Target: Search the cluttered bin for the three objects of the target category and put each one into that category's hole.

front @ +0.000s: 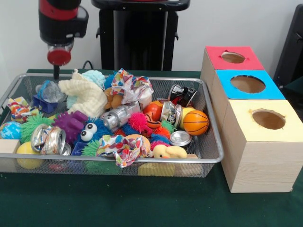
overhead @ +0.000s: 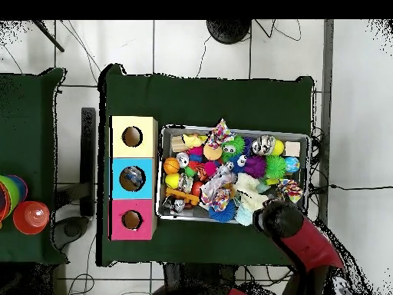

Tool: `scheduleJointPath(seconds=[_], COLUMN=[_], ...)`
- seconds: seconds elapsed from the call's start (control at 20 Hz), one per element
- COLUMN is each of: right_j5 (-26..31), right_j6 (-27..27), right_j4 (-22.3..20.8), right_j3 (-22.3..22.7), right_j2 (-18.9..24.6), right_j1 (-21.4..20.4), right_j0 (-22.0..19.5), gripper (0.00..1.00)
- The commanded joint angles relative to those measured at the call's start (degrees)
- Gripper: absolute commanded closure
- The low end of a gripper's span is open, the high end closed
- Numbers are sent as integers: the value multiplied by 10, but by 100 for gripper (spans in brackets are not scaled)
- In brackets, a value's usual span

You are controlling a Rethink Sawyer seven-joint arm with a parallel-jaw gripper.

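Observation:
The wire mesh bin [front: 142, 161] holds a heap of toys, cans and paper wads. One see-through bottle [front: 49, 90] with a blue label lies in the bin's far left corner in the front view. My gripper [front: 56, 72] hangs from the red and black arm [front: 59, 23], just above and behind that bottle. Whether it touches the bottle does not show. In the overhead view the arm [overhead: 282, 220] covers that corner of the bin [overhead: 230, 129] and hides the bottle. No other bottle shows in the heap.
Three wooden boxes with round holes stand beside the bin: pink-topped [front: 233, 57], blue-topped [front: 247, 84], yellow-topped [front: 268, 119]. Something pale shows inside the blue box's hole [overhead: 132, 178]. Crushed cans [front: 48, 140], paper wads [front: 124, 147], a cream cloth [front: 89, 94] and a small basketball [front: 195, 122] fill the bin.

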Motion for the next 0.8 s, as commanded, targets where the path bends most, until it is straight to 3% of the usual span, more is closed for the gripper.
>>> scheduleJointPath(seconds=[0.05,0.55,0.8], right_j5=[45,60,54], right_j6=[-18,11,37], right_j4=[-45,-61,-53], right_j3=[-99,-136,-126], right_j2=[74,52,43], right_j1=[86,84,69], right_j0=[-22,8,15], gripper=[100,100,100])
